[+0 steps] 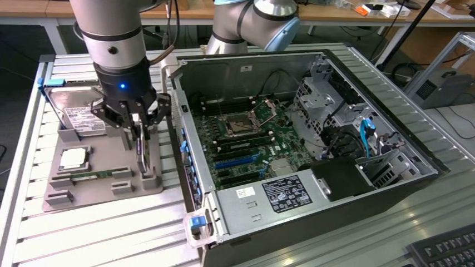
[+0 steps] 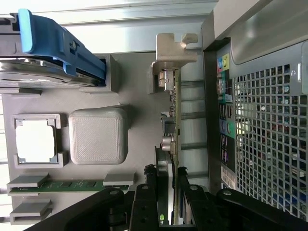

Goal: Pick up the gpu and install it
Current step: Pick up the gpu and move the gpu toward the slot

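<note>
The gpu [image 1: 141,153] stands on edge in a slot of the grey holder tray [image 1: 104,196], just beside the open computer case [image 1: 415,167]. From the wrist it is edge-on: green board [image 2: 176,110], black cooler on one face, silver end bracket [image 2: 175,48] at the far end. My gripper [image 1: 139,130] hangs straight down over the card. Its black fingers [image 2: 144,199] straddle the near end, one against each face, so my gripper [image 2: 166,180] is shut on the card. The gpu still rests in its slot.
On the same tray lie a silver hard drive [image 1: 78,114] in a blue caddy [image 2: 53,43], a processor [image 1: 73,158] and a narrow green memory stick [image 2: 67,185]. The motherboard [image 1: 245,144] is exposed in the case, whose perforated rear panel [image 2: 269,125] is close by. A keyboard [image 1: 445,250] sits at the exterior view's right.
</note>
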Robot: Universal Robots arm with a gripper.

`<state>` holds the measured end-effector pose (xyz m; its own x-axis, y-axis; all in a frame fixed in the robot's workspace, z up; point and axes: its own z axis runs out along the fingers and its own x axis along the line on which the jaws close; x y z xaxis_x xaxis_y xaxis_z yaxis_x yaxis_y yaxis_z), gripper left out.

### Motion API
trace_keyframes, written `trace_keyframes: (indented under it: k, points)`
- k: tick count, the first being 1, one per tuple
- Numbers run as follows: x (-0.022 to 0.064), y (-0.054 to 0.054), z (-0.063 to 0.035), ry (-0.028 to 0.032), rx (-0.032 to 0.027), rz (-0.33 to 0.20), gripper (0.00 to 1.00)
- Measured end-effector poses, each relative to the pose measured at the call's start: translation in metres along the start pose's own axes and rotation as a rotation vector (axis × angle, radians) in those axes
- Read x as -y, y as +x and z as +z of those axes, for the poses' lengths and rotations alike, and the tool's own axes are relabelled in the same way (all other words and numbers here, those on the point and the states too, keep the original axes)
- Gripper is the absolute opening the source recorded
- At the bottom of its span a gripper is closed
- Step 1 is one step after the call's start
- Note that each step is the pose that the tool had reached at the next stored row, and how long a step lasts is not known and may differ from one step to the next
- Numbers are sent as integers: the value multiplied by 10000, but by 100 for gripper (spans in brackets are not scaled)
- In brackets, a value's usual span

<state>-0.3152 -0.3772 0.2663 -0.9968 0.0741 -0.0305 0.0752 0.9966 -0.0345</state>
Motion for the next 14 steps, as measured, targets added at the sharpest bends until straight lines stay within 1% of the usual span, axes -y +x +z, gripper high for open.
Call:
trace_keyframes:
  k: [14]
  points:
    - [1, -1, -38, 0, 0, 0, 27]
